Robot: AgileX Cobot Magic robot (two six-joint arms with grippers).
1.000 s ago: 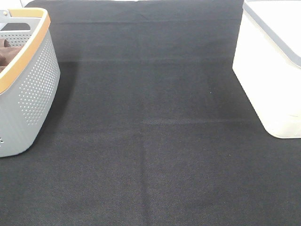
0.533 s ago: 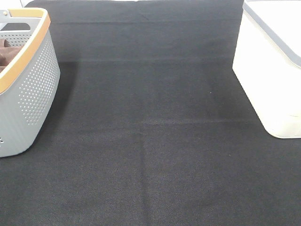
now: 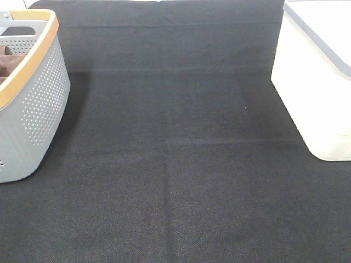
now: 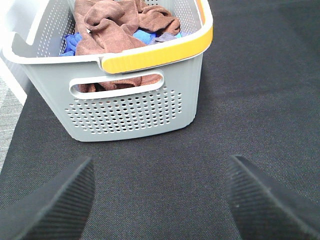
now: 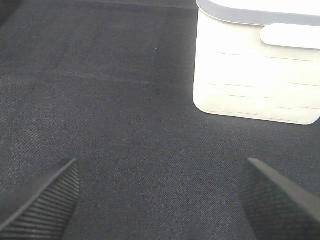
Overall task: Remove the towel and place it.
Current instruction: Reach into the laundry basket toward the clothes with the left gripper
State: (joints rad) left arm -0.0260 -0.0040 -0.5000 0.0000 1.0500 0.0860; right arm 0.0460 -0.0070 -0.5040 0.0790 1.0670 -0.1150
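A grey perforated basket (image 4: pixel 130 112) with a yellow-orange rim stands at the far left of the black mat (image 3: pixel 175 137); it also shows in the exterior high view (image 3: pixel 38 104). Reddish-brown cloth (image 4: pixel 112 27) lies bunched inside it over a blue cloth (image 4: pixel 142 36); I cannot tell the towel from the other brown cloth. A strip of brown cloth (image 3: pixel 10 61) shows in the exterior high view. My left gripper (image 4: pixel 160 162) is open and empty, just short of the basket's end wall. My right gripper (image 5: pixel 161 162) is open and empty over the mat.
A white lidded box (image 3: pixel 318 93) stands at the right edge of the mat; in the right wrist view the box (image 5: pixel 255 65) is ahead of my right gripper. Neither arm shows in the exterior high view.
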